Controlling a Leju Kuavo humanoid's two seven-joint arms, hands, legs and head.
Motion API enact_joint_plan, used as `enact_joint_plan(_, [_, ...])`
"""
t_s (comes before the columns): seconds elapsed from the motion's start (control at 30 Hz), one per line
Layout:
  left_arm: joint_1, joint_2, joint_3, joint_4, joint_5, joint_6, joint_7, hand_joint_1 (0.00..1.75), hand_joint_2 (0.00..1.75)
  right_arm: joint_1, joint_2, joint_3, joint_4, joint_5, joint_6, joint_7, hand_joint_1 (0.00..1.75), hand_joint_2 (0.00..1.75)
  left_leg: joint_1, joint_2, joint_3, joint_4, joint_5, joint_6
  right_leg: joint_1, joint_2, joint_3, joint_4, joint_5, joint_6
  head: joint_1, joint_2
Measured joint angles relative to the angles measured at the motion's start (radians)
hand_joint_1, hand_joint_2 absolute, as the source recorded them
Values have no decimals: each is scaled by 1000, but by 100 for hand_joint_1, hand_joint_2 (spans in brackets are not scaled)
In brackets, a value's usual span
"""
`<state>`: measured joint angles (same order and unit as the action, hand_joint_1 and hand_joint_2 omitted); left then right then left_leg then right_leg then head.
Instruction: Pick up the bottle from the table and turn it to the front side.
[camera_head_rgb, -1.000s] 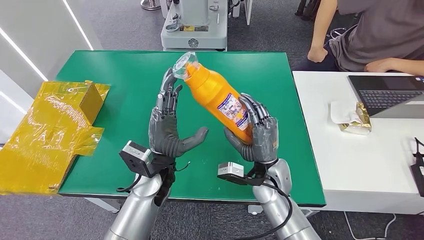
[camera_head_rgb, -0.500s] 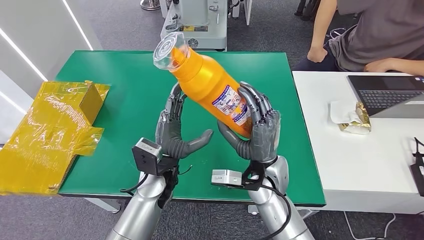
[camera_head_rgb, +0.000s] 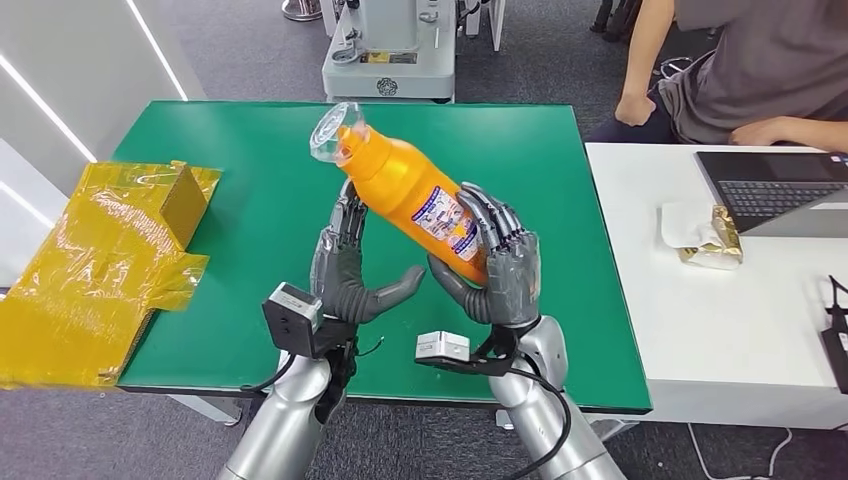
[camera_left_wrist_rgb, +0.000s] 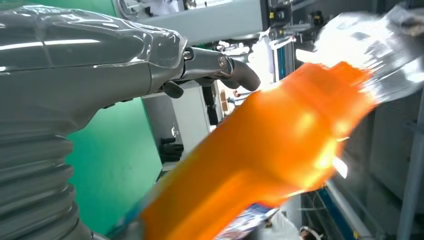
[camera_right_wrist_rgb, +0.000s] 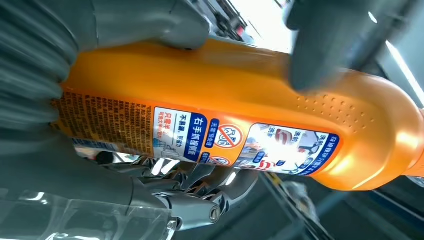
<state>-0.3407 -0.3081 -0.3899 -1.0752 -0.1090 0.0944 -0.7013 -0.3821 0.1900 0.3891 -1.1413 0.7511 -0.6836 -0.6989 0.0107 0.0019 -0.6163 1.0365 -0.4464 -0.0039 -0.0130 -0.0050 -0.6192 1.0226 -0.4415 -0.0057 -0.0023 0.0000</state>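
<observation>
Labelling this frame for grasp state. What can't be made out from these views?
- Bottle base: head view, hidden inside the right hand.
- Left hand contact with the bottle: head view, its fingers pass behind the bottle; left wrist view is blurred.
- Cap: clear and glary in the head view, blown out in the left wrist view.
- Label small print: right wrist view, too small.

Silver arms, grey hands (camera_head_rgb: 350, 275) (camera_head_rgb: 497, 275), black cables, boxy wrist cameras (camera_head_rgb: 295, 305)

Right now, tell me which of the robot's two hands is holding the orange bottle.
The right hand grips the lower body of the orange bottle. The left hand stands beside it, palm open, fingers near the bottle without gripping it.
</observation>
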Motion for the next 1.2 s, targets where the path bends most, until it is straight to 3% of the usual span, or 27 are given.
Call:
enact_joint_plan(0.33, [-8,14,0,-5,17,-58,21,0,175,-33,-8,9,128,-14,0,-2,175,175,0,0,0,0,0,0,0,0,0,0,0,0,0,0])
enact_joint_plan(0.53, [-60,10,0,12,49,-113,37,0,175,-65,-7,39,178,-20,0,3,175,175,0,0,0,0,0,0,0,0,0,0,0,0,0,0])
enact_joint_plan(1.2, [-125,-1,3,91,62,-118,40,0,175,-69,6,48,185,8,0,9,175,175,0,0,0,0,0,0,0,0,0,0,0,0,0,0])
